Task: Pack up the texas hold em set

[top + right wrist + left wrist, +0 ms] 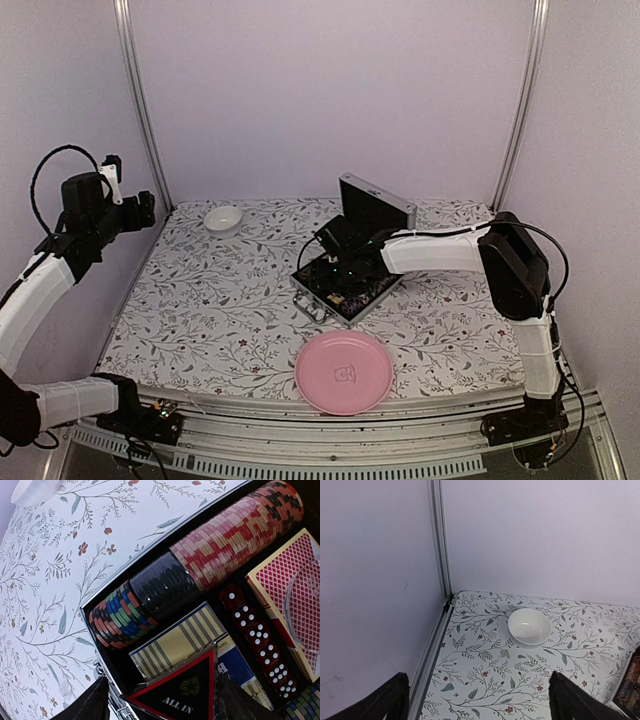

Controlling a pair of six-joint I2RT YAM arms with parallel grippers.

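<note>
The silver case (pixel 376 208) of the texas hold em set lies open at the table's middle, its lid upright. My right gripper (pixel 340 262) hangs low over its tray. In the right wrist view the black-lined case (pixel 145 561) holds a row of poker chips (pixel 215 545), a line of red dice (pixel 255 635), a red card deck (pixel 295 585) and a yellow-striped deck (pixel 180 640). A black triangular "ALL IN" marker (pixel 187 695) rests on the striped deck between the spread fingers of my right gripper (pixel 160 705). My left gripper (pixel 477 700) is open and empty, raised at the far left.
A small white bowl (pixel 529 626) sits near the back left corner, also seen from above as the bowl (pixel 223 218). A pink round plate (pixel 344 372) lies at the front edge, just ahead of the case. Metal frame posts and walls close the back and sides.
</note>
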